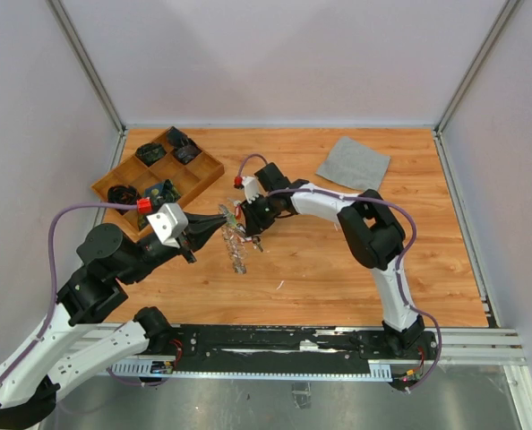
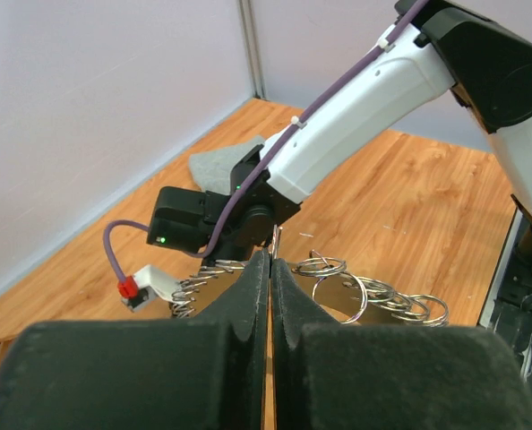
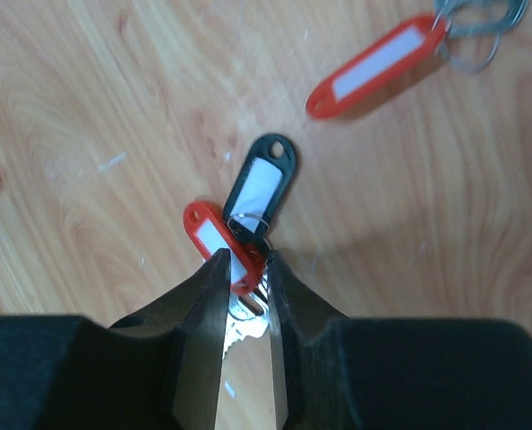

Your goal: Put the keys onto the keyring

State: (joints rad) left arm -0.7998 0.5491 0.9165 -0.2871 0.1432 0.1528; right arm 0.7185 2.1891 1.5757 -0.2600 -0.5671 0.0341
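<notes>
Wooden table (image 1: 338,269) enclosed by pale walls; a compartmented wooden tray (image 1: 114,185) sits at the upper left of the overhead view and a grey cloth (image 1: 353,163) at the upper right, both apart from the work. The two arms meet at centre left of that view, over the keyring (image 2: 373,292), which sits between them. Left gripper (image 2: 271,262): jaws pressed fully together; a thin sliver of metal shows at their tips, evidently the wire of the keyring, pinned there; the small split rings on its rim fan out to the right of the fingers in the left wrist view. Right gripper (image 3: 244,262): jaws narrowly parted, set either side of one of the keys (image 3: 245,313), whose silver blade shows between them at lower centre of the right wrist view; a red tag (image 3: 209,238) touches the finger at the left of the frame and a black tag (image 3: 260,182) lies just above; whether the key is already pinched cannot be told. A second red tag (image 3: 378,63) lies at the upper right, well apart. Step in hand, as judged: securing a key while the ring is steadied. The next move calls for a firm grip on the key; then a lift towards a free split ring and a careful threading of its hole, with the ring held fixed by the left arm.
</notes>
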